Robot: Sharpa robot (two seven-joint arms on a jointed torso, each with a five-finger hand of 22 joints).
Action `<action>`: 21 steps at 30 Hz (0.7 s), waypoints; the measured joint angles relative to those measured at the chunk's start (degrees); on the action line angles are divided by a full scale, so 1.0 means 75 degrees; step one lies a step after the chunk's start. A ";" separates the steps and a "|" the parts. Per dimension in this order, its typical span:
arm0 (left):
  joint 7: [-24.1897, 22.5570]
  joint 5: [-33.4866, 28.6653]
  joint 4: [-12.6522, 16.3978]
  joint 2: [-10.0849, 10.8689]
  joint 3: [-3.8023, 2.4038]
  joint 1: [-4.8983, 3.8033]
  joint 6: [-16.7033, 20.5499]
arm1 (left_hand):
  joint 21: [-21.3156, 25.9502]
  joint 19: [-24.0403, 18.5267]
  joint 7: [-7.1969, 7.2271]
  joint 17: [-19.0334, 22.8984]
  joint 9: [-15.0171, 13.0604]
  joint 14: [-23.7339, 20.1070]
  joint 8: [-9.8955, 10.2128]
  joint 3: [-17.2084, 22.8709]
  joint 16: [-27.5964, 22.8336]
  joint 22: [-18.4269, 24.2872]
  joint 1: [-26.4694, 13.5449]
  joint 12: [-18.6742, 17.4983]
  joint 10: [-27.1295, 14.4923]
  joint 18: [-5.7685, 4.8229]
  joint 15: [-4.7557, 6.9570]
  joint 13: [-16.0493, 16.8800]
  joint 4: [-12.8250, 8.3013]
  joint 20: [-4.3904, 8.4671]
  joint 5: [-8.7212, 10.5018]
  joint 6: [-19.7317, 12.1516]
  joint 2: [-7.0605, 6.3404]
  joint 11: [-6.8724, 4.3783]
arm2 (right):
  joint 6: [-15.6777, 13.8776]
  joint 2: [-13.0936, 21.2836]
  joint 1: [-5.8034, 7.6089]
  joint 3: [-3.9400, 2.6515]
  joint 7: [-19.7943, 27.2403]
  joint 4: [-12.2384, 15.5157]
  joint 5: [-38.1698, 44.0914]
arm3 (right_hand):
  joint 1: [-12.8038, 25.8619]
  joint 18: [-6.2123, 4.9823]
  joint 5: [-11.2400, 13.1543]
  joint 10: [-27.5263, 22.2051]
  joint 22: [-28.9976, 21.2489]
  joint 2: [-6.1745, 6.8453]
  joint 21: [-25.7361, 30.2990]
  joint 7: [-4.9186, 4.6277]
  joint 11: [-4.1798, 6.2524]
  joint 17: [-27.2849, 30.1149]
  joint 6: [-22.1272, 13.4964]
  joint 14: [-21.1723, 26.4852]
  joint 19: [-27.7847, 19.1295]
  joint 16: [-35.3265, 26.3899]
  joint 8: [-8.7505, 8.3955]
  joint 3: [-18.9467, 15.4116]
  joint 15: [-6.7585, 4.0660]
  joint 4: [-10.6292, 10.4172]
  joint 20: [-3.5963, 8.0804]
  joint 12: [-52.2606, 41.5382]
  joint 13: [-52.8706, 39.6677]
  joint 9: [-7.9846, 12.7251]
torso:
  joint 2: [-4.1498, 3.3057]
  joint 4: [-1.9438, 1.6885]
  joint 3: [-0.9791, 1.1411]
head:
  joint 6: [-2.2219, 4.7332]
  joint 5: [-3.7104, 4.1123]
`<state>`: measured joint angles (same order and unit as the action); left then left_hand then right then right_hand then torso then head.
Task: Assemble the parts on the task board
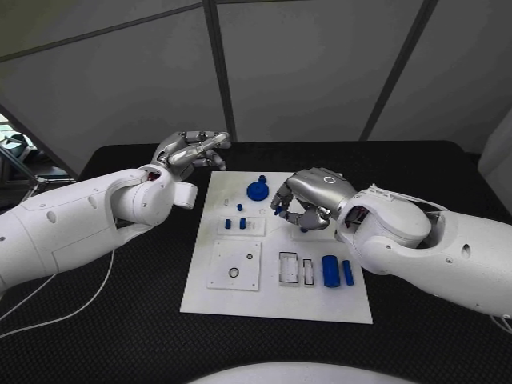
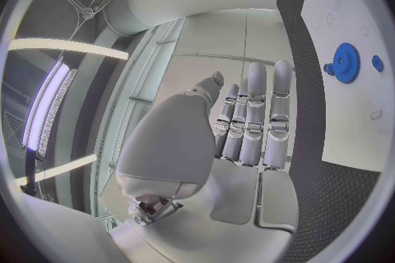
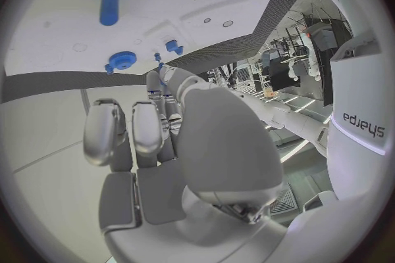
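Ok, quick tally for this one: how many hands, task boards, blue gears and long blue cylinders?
Hands: 2 (left hand, right hand)
Task board: 1
Blue gear: 1
Long blue cylinders: 2
Total: 6

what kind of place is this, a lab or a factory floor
Most likely a robotics lab or test cell. Grey partition panels wall in a black table carrying a white task board with small blue parts, and equipment racks stand in the room behind.
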<state>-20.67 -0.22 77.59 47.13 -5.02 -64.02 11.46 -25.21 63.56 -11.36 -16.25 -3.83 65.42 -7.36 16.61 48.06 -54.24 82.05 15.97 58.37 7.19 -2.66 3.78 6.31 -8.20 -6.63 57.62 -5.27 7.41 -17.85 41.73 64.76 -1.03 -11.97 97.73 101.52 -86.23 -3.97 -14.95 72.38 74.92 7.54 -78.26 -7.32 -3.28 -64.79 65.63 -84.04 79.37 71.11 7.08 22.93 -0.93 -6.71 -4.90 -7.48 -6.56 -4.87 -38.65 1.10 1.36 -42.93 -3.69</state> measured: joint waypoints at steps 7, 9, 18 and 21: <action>0.0020 -0.0002 -0.0021 -0.0122 0.0026 0.0000 -0.0037 | 0.0000 0.0000 0.0000 0.0000 0.0000 -0.0012 0.0000 0.0000 0.0000 0.0000 0.0000 0.0000 0.0000 0.0000 0.0012 0.0000 0.0000 0.0000 0.0000 0.0000 0.0000 0.0000 | 0.0048 -0.0446 -0.0290 0.0163 0.0169 -0.0188 -0.0148 | 0.0009 -0.0001 -0.0001 0.0000 0.0000 -0.0009 0.0000 0.0008 0.0000 0.0001 -0.0009 0.0000 0.0000 0.0000 -0.0016 0.0000 0.0000 0.0000 0.0000 0.0030 -0.0001 0.0006 | 0.0001 -0.0012 -0.0002 | -0.0068 -0.0245; 0.0026 -0.0002 -0.0021 -0.0150 0.0028 0.0000 -0.0042 | 0.0000 0.0000 0.0000 -0.0001 -0.0001 -0.0012 0.0000 0.0000 0.0000 0.0000 0.0000 0.0000 0.0000 0.0000 0.0012 0.0000 0.0000 0.0000 0.0000 0.0000 0.0000 0.0000 | 0.0068 -0.0539 -0.0390 0.0182 0.0218 -0.0267 -0.0186 | 0.0016 -0.0001 -0.0001 0.0000 0.0000 -0.0016 0.0000 0.0008 0.0000 0.0001 -0.0010 0.0000 0.0000 0.0000 -0.0022 0.0001 0.0000 0.0001 0.0000 0.0030 0.0000 0.0010 | 0.0001 -0.0016 -0.0003 | -0.0081 -0.0313; 0.0043 -0.0003 -0.0014 -0.0249 0.0035 -0.0003 -0.0052 | 0.0000 0.0000 0.0000 0.0007 -0.0001 -0.0012 0.0000 0.0000 0.0000 -0.0001 0.0000 0.0000 0.0000 0.0000 0.0012 0.0000 0.0000 0.0000 0.0000 0.0000 0.0000 0.0000 | 0.0247 -0.0926 -0.0702 0.0285 0.0394 -0.0576 -0.0308 | 0.0033 -0.0001 -0.0001 -0.0001 -0.0001 -0.0033 0.0000 -0.0017 0.0000 -0.0005 -0.0040 0.0000 0.0000 0.0004 -0.0043 0.0045 0.0000 0.0045 0.0000 0.0065 0.0007 0.0015 | 0.0002 0.0001 0.0004 | -0.0198 -0.0568; 0.0046 -0.0003 -0.0020 -0.0255 0.0035 -0.0003 -0.0053 | 0.0000 0.0000 0.0000 0.0007 -0.0001 -0.0012 0.0000 0.0000 0.0000 -0.0001 0.0000 0.0000 0.0000 0.0000 0.0012 0.0001 0.0000 0.0000 0.0000 0.0000 0.0000 0.0000 | 0.0316 -0.0999 -0.0757 0.0291 0.0431 -0.0632 -0.0322 | 0.0033 -0.0001 -0.0001 -0.0001 -0.0001 -0.0033 0.0000 -0.0017 0.0000 -0.0005 -0.0041 0.0000 0.0000 0.0032 -0.0044 0.0045 0.0000 0.0045 0.0000 0.0065 0.0007 0.0014 | 0.0002 0.0001 0.0004 | -0.0225 -0.0617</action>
<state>-20.32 -0.24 77.45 45.21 -4.76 -64.04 11.06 -25.22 63.56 -11.36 -16.20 -3.83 65.33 -7.37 16.61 48.07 -54.25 82.04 15.97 58.37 7.19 -2.56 3.79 6.31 -8.20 -6.63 57.62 -5.27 7.41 -15.48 34.23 59.09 1.14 -8.74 92.99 99.11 -85.98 -3.98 -14.95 72.37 74.91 7.29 -78.26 -7.45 -3.28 -64.82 65.32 -84.04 79.37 71.34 6.75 23.27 -0.93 -6.37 -4.90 -6.99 -6.50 -4.77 -38.63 1.12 1.39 -44.62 -8.32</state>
